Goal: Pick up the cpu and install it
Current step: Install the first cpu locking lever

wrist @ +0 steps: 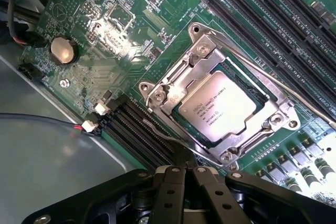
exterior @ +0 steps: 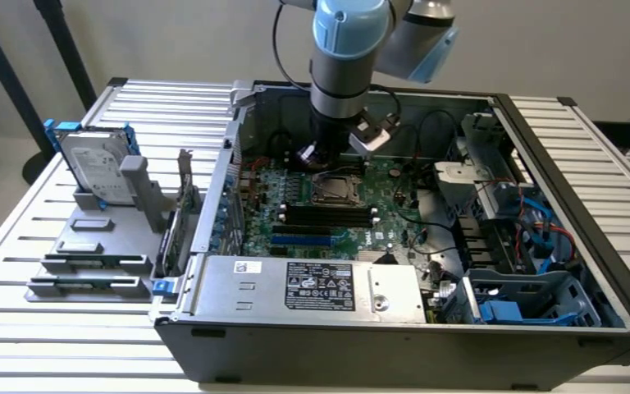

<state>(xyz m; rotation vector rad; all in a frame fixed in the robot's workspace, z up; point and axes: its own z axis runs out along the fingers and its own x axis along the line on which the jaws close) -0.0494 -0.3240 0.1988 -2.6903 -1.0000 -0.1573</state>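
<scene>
cpu (wrist: 218, 109) sits flat in the motherboard (wrist: 131, 35) socket, with the metal retention frame (wrist: 173, 90) around it. gripper (wrist: 184, 170) is closed and empty, tips by the socket's edge. 1 arm (exterior: 343, 57) reaches down into the open PC case (exterior: 403, 353).

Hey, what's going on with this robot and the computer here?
A robot arm reaches into an open computer case. Its gripper is shut, holding nothing visible, close above the motherboard next to the socket. The cpu lies seated in the socket.
</scene>
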